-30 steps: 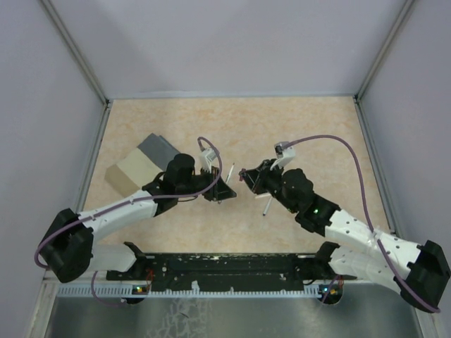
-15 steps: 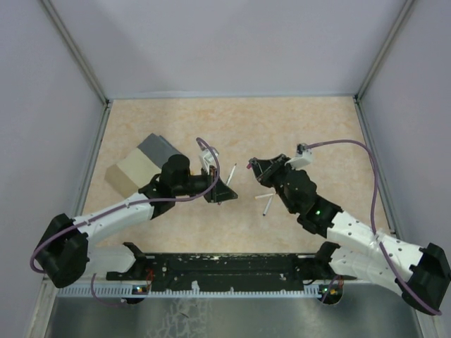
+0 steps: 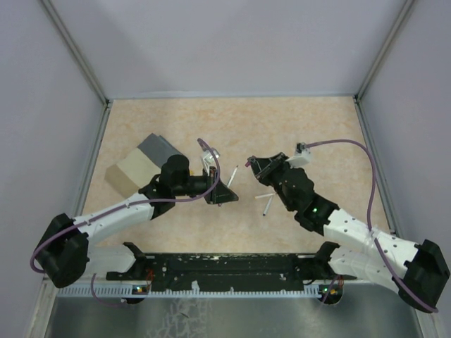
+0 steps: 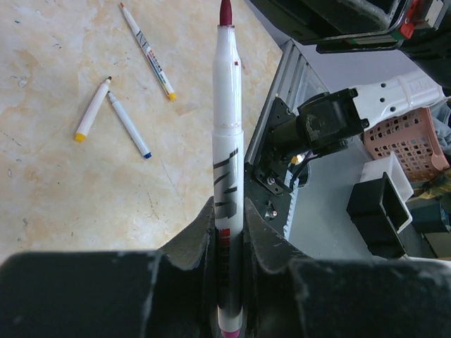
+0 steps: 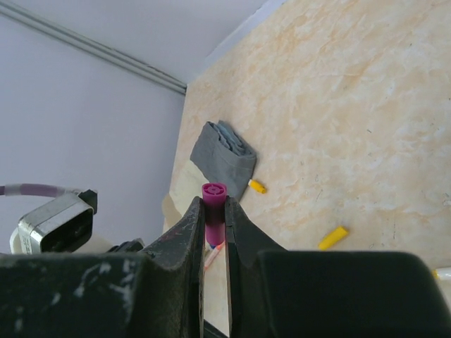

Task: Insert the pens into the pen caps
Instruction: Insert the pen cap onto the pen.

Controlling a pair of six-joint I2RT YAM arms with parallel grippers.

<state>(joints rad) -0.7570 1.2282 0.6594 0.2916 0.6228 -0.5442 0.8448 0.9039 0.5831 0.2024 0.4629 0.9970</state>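
At the far left of the marbled beige worktop (image 3: 303, 127) sits a folded beige and grey cloth (image 3: 137, 165), its grey end turned toward the back. The left arm reaches past the cloth toward the middle.

The left fingers (image 4: 194, 239) are clamped on a white plastic pen with black lettering and a dark magenta-red tip (image 4: 227, 141). They grip the lower barrel, so most of its length and the bare tip stick out beyond them. From above, this pen (image 3: 231, 173) slants up and to the right, off the worktop.

A small gap lies between that tip and the right fingers (image 3: 257, 166), which face it from the other side. The right fingers are pinched on a short magenta plastic cap (image 5: 213, 201). The cap stands between them with its open round mouth showing just above their ends. Pen tip and cap are near each other but apart, and the cap is not on the pen.

Three more pens lie loose on the worktop in the left wrist view:
- A short white pen with a yellow end (image 4: 91, 110).
- A thin white pen with a blue end (image 4: 128, 124), meeting the first near their upper ends to form a narrow V.
- A longer printed white pen with an orange tip (image 4: 148, 51), lying apart, farther back.

From above, two of them show just beside the right forearm.

In the right wrist view, two small yellow plastic caps lie on the worktop beyond the fingers. One yellow cap (image 5: 258, 186) is just beside the cloth's grey end. The other yellow cap (image 5: 332, 238) is to its right, well clear of the cloth.
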